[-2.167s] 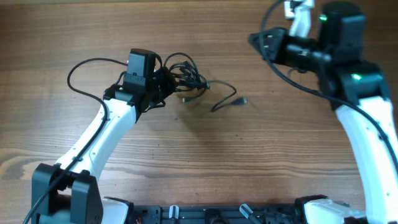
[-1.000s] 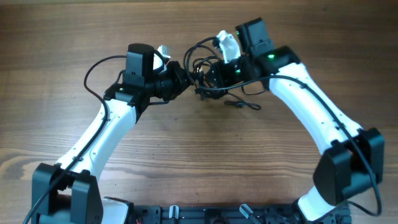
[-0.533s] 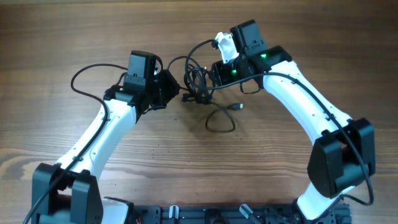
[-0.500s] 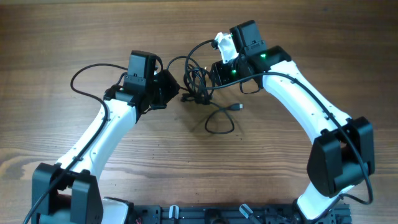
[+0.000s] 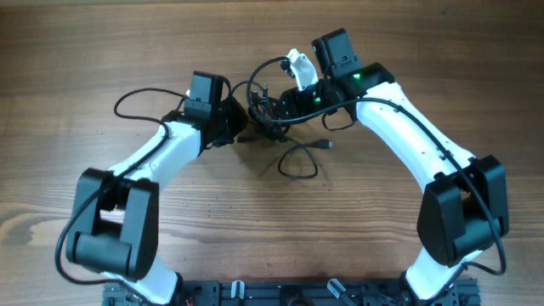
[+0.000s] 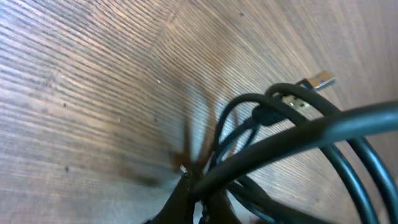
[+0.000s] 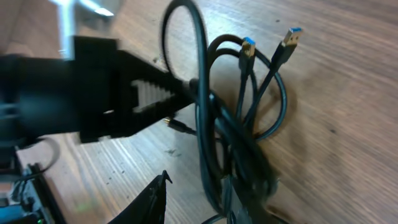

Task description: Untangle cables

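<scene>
Thin black cables point(image 5: 263, 115) bunched btwn pincers, tail trailing toward surface's near edge; left pincer point(image 5: 246, 128) clamped on them, right pincer point(image 5: 277, 107) grip unclear.

Nothing can be read in any view. No lettering, label, brand mark, number or sign can be made out on the cables point(image 5: 293, 161) or their plug ends point(image 7: 292, 34), nor on the wooden counter point(image 5: 76, 51).

Left arm point(image 5: 166, 146): white shells, black joints, thin black wire point(image 5: 144, 90) alongside.
Right arm point(image 5: 408, 127): white shells, black joints, green lights point(image 5: 357, 78).
Left gripper point(image 6: 194, 194): black, tapered tips.
</scene>
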`<state>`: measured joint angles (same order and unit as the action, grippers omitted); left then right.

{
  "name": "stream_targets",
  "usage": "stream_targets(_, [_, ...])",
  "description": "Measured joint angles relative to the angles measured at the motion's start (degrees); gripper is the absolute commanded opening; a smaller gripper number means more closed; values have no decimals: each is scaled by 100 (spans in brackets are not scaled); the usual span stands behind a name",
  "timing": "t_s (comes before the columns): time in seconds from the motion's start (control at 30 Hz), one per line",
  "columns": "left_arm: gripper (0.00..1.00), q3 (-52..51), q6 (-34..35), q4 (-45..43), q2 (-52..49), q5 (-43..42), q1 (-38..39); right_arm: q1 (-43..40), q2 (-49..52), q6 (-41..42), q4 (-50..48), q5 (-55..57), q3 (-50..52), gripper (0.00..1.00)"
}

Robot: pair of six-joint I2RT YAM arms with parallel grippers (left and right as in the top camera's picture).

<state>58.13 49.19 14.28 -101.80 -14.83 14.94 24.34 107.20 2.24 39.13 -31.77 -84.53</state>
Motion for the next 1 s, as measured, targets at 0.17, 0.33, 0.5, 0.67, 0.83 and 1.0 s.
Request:
stream_targets(0.17, [4,0,2,-35,-216,2,0,173,0,-2,63,254,0,33])
stream_targets(0.33, [4,0,0,-33,-225,2,0,315,50,-94,-149,426,0,32])
stream_targets(0.5, [4,0,2,-20,-225,2,0,350,278,-109,-149,487,0,32])
stream_targets(0.67, [4,0,2,-17,-225,4,0,470,284,-243,-254,505,0,32])
stream_targets(0.83, [4,0,2,-17,-225,22,0,505,284,-258,-372,507,0,31])
stream_targets(1.0, [4,0,2,7,-225,22,0,505,284,-254,-332,505,0,30])
